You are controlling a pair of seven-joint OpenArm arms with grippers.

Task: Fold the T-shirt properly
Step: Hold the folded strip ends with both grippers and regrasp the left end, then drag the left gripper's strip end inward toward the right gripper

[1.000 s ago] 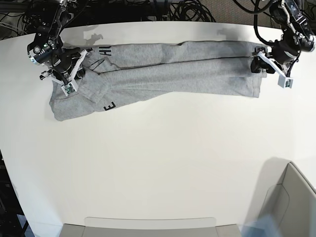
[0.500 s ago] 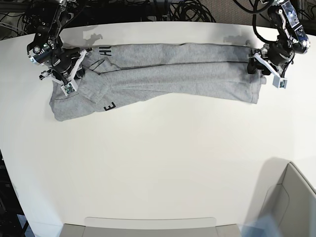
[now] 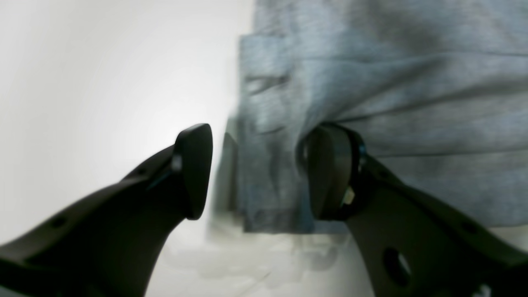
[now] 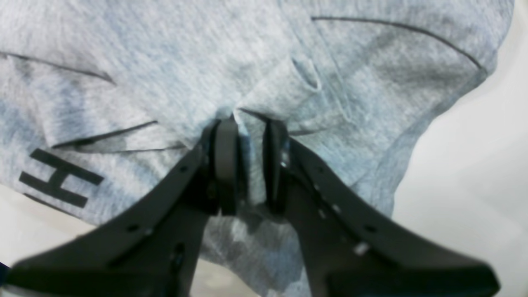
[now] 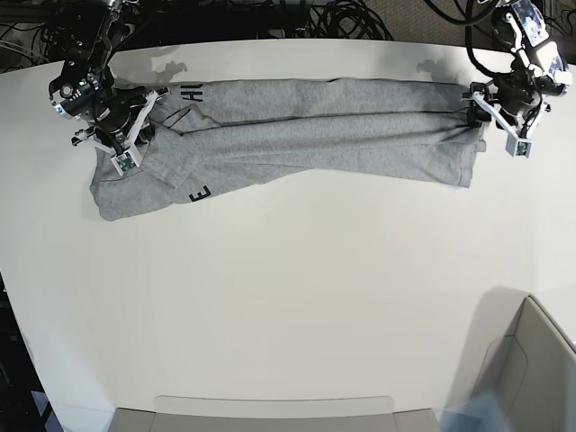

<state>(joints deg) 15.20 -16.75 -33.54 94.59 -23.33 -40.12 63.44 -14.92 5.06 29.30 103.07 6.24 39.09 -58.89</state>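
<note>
The heather-grey T-shirt (image 5: 342, 135) lies folded lengthwise in a long band across the far side of the white table (image 5: 288, 288), with black letters (image 5: 200, 193) showing near its left end. My right gripper (image 5: 147, 129) is at that left end. In the right wrist view it (image 4: 251, 165) is shut on a pinched fold of the shirt (image 4: 173, 74), near a black H (image 4: 60, 183). My left gripper (image 5: 481, 103) is at the shirt's right end. In the left wrist view it (image 3: 260, 173) is open, with the shirt's hem edge (image 3: 268, 185) between the fingers.
A grey bin (image 5: 531, 360) stands at the front right corner. A grey tray edge (image 5: 270, 409) runs along the front. Black cables (image 5: 342, 18) lie behind the table's far edge.
My left gripper has shifted right and toward the far edge at the shirt's right end, and that end has settled slightly. The right gripper and the left end have stayed put.
</note>
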